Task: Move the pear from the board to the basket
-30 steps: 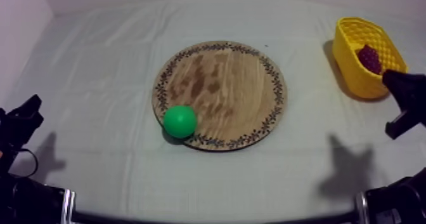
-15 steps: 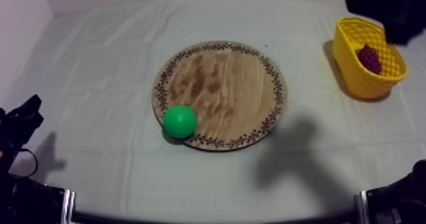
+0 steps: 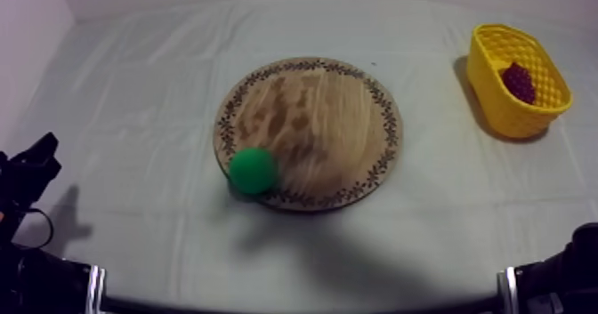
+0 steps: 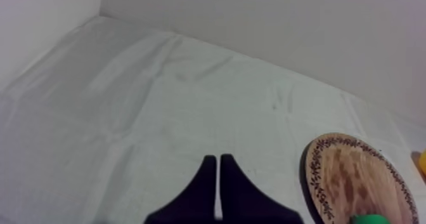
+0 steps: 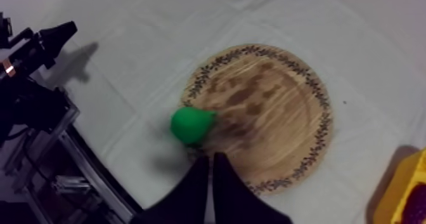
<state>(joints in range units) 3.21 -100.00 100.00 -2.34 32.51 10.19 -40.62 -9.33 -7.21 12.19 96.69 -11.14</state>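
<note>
The pear [image 3: 253, 170] lay at the 8 o'clock rim of the wooden board [image 3: 329, 113]; the yellow basket [image 3: 498, 113] stood well apart at 2 o'clock from it. My right claw [image 5: 211, 157] hung high, well away from the pear, fingers together and empty; my left claw [image 4: 219, 158] was likewise closed over bare desk [image 4: 127, 112].

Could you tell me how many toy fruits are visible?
2: the pear at the wooden board's rim, a dark red fruit in the yellow basket; its wall may hide more.
</note>
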